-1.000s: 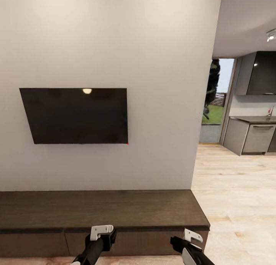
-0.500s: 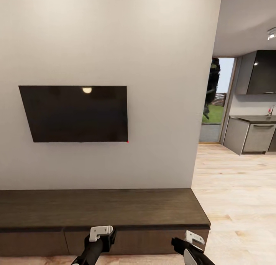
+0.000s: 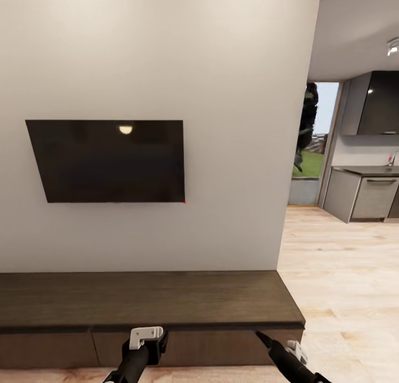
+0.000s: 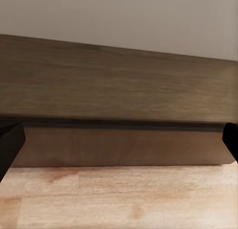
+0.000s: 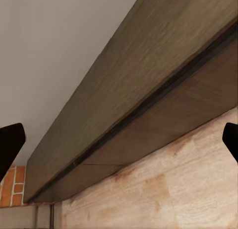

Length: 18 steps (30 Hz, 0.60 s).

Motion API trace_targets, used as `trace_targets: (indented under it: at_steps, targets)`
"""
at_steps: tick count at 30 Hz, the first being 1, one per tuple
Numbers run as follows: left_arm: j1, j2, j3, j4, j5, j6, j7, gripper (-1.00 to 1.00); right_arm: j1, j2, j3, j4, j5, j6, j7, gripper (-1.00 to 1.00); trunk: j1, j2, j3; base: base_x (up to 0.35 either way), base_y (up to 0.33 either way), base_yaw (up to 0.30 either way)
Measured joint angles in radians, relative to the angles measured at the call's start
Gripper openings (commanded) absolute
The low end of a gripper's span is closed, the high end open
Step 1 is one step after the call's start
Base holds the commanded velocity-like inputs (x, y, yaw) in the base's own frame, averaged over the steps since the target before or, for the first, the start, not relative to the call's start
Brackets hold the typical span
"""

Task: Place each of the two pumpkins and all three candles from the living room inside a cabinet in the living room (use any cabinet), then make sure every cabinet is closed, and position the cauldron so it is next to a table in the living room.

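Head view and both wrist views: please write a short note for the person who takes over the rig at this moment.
Left gripper: held low before the cabinet, open and empty.
Right gripper: open and empty too, facing the cabinet's front near its right end.
The cabinet fronts look closed. A TV hangs above.
Pumpkins, candles, cauldron and table are out of sight here, so I cannot confirm what is done. Check inside the cabinet, then find the rest.

Dark wall-mounted television (image 3: 108,161), pale wood floor (image 3: 338,272), grey kitchen cabinets (image 3: 363,197) beyond.
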Motion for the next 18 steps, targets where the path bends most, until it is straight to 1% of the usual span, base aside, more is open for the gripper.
trace_targets:
  at_steps: [8,10,11,12,15,18]
  targets:
    - [0.000,0.000,0.000,0.000,0.000,-0.001,0.000,1.00,0.001,-0.019,-0.013,0.029,-0.022,0.000,0.046,1.00,0.031,-0.056,-0.025,0.000,0.000,0.000]
    - [0.000,0.000,-0.001,0.001,-0.001,-0.002,0.001,1.00,0.001,-0.023,-0.017,0.031,-0.034,0.003,0.086,1.00,0.038,-0.070,-0.031,0.000,0.000,0.000]
    - [0.000,0.000,0.000,0.001,-0.001,-0.002,0.001,1.00,0.001,-0.025,-0.019,0.032,-0.040,0.005,0.126,1.00,0.042,-0.077,-0.034,0.000,0.000,0.000]
    - [0.000,0.000,0.000,0.001,-0.001,-0.002,0.001,1.00,0.001,-0.025,-0.019,0.032,-0.042,0.006,0.146,1.00,0.046,-0.084,-0.038,0.000,0.000,0.000]
    - [0.000,0.000,0.000,0.001,-0.001,-0.002,0.001,1.00,0.002,-0.026,-0.021,0.032,-0.046,0.003,0.187,1.00,0.058,-0.105,-0.047,0.000,0.000,0.000]
    - [0.000,0.000,-0.001,0.002,-0.001,-0.003,0.001,1.00,0.002,-0.026,-0.021,0.026,-0.048,0.000,0.203,1.00,0.069,-0.126,-0.056,0.000,0.000,0.000]
